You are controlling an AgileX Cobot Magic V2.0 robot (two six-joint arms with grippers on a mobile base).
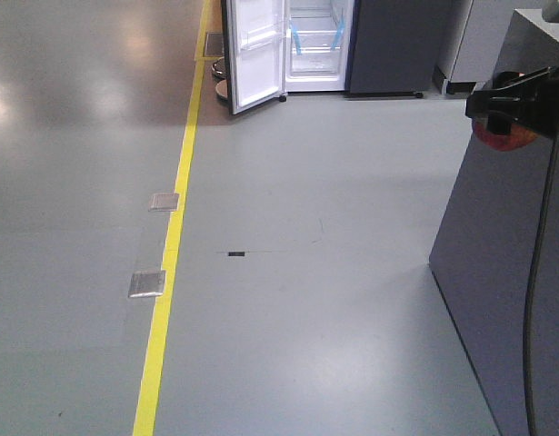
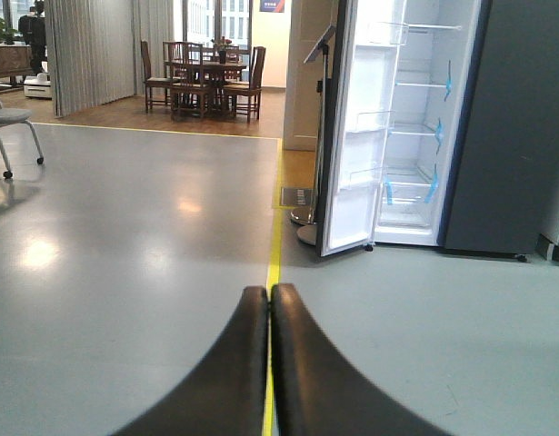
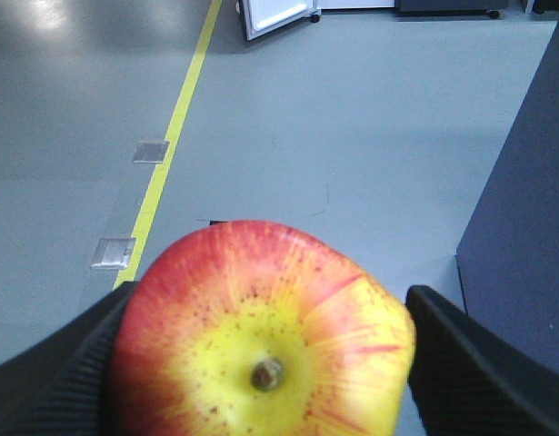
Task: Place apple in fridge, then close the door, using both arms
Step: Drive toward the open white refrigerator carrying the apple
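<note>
The red and yellow apple (image 3: 265, 336) fills the right wrist view, stem toward the camera, with my right gripper (image 3: 265, 363) shut on it from both sides. In the front view the right gripper (image 1: 511, 113) holds the apple (image 1: 504, 138) at the right edge. The fridge (image 1: 320, 45) stands far ahead across the floor with its white interior showing. Its door (image 1: 254, 50) hangs wide open to the left. The left wrist view shows the fridge (image 2: 415, 118) and door (image 2: 352, 136) too, beyond my left gripper (image 2: 270, 295), whose fingers press together with nothing between them.
A tall dark grey panel (image 1: 506, 291) rises close on the right. A yellow floor line (image 1: 174, 245) runs toward the fridge, with two metal floor plates (image 1: 147, 283) beside it. A dark cabinet (image 1: 397, 45) adjoins the fridge. Chairs and a table (image 2: 206, 77) stand far back.
</note>
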